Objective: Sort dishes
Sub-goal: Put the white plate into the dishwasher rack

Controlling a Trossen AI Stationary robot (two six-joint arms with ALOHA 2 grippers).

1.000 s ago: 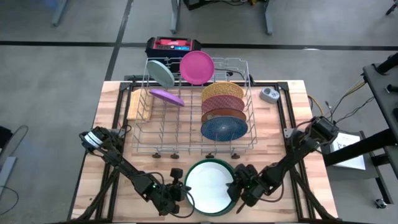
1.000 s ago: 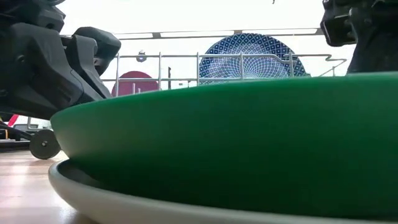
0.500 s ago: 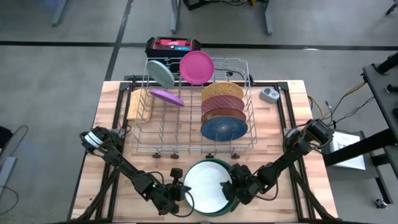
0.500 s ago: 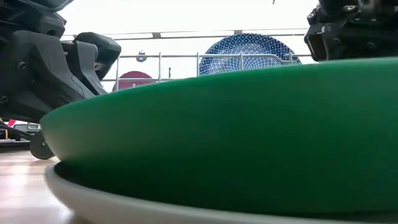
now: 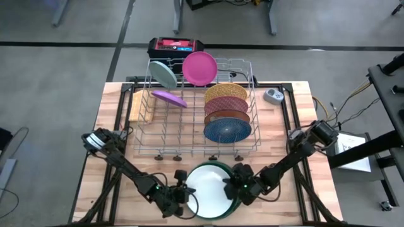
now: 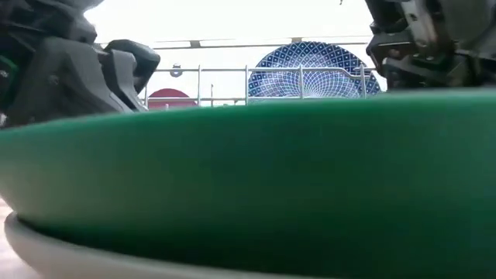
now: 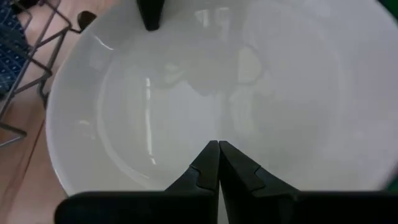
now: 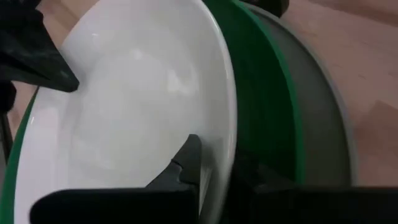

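- Dishes: in the high view, a white plate (image 5: 205,188) sits in a green plate (image 5: 222,166) at the worktop's (image 5: 113,113) front edge; the right end effector (image 5: 235,189) has slid onto its rim, readying a lift. Others stand in the rack (image 5: 199,107).
- Low view: green plate now fills the frame.
- Left wrist: left end effector (image 7: 218,163) closed, over the white plate.
- Right wrist: fingers straddle the white rim.
- No readable writing.

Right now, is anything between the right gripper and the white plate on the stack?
Nothing visible: the right gripper is already at the white plate, one finger lying on its inner face at the rim. The left gripper sits at the opposite edge.
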